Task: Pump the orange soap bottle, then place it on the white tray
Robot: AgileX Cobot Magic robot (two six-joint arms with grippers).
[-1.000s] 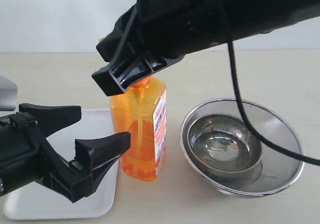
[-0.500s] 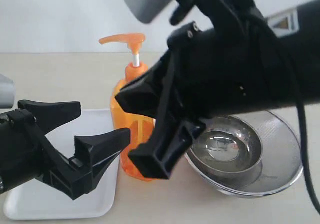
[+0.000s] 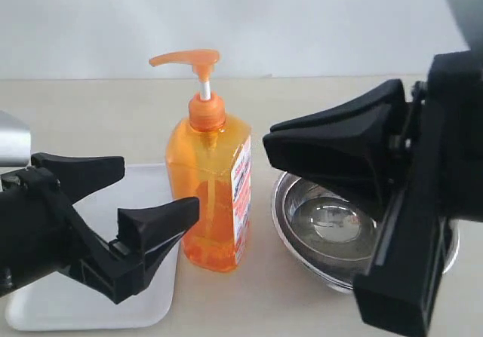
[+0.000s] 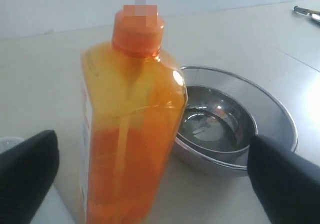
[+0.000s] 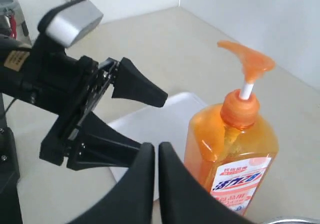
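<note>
Left gripper (image 3: pixel 159 184) gapes empty just beside the orange soap bottle (image 3: pixel 211 201) — right gripper (image 5: pixel 155 150) closed.

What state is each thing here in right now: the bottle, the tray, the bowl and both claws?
orange soap bottle: upright on the table, pump up, not held.
white tray: flat on the table, bottle not on it.
steel bowl: upright on the table.
left gripper: open, holding nothing.
right gripper: shut, holding nothing.
</note>
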